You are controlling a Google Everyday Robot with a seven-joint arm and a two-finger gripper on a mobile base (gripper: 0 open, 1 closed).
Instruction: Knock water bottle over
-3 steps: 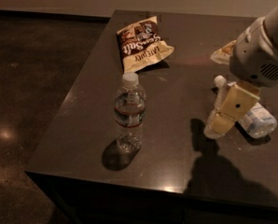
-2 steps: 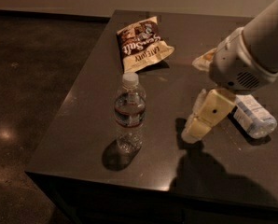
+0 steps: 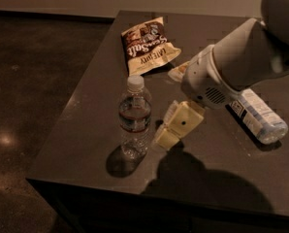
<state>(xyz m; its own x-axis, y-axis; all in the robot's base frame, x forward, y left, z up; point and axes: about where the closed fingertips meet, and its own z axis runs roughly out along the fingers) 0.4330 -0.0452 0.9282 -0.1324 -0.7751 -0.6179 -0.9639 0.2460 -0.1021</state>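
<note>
The water bottle [image 3: 134, 118] stands upright near the front-left corner of the worktop [image 3: 76, 149], cap on, its shadow pooled at its base. It has not been tipped. Just to its right, low and angled down toward its lower half, sits the gripper [image 3: 168, 134]; it holds nothing, and I cannot tell whether the jaws are parted or closed. That low, side-on placement suits a sideways shove rather than a grasp, and a push higher up the body would likely topple the bottle more readily. Further right lies a larger bottle [image 3: 258, 115] with a white-and-blue label, already on its side. Beyond the arm sits a snack bag [image 3: 147, 45], well clear.
</note>
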